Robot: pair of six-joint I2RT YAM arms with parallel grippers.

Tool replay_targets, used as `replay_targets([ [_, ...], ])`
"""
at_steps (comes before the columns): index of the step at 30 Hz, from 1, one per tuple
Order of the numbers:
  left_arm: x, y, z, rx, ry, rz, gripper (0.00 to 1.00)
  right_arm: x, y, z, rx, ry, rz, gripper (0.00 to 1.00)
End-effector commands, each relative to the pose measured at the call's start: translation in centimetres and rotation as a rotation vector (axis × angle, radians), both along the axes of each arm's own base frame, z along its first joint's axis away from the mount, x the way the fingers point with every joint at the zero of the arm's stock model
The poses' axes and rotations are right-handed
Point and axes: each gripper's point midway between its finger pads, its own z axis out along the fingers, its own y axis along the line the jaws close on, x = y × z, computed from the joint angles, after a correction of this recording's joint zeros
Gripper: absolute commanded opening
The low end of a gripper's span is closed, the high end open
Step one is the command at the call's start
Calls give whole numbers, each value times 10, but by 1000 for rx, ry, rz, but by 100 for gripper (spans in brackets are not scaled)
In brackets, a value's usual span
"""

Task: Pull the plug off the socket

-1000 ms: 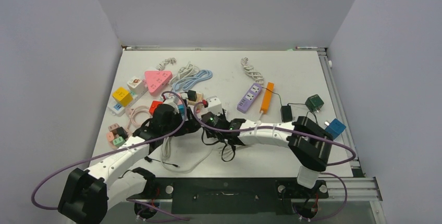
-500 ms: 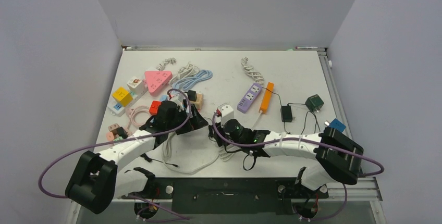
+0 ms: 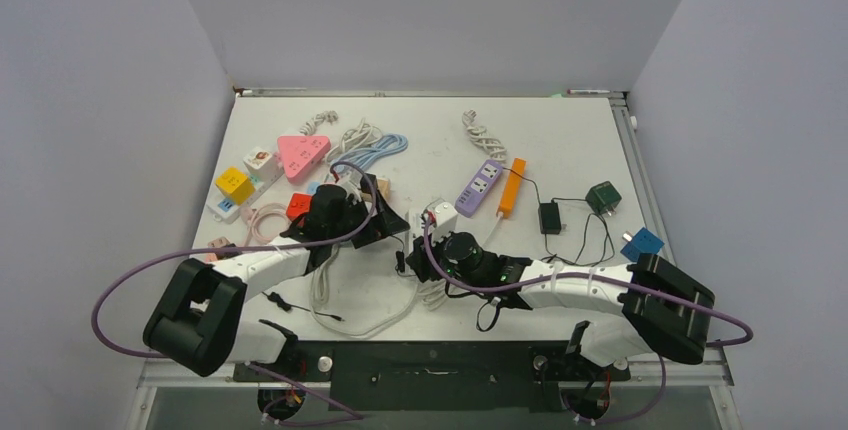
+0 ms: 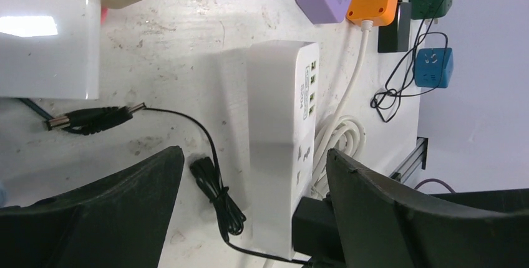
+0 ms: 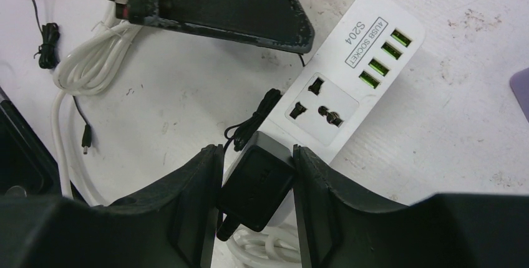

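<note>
The top camera looks down over the whole table (image 3: pixel 560 140); each wrist camera sits close above the white power strip (image 5: pixel 349 81). All three share it.

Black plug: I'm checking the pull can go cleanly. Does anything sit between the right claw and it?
Nothing visible does. The right claw clamps the black plug on both sides at the white power strip's end; a thin black cord lies beside, not between.
</note>
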Motion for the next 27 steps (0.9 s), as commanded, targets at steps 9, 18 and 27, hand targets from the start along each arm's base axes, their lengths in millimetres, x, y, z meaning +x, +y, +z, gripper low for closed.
replay_targets([
  [9, 23, -34, 20, -119, -63, -73, 82, 0, 22, 54, 198, -78, 61, 5],
  [18, 24, -44, 15, -190, -32, -80, 59, -1, 23, 55, 198, -70, 66, 5],
  [27, 24, -35, 14, -164, -51, -19, 2, 9, 13, 36, 124, -22, -65, 5],
])
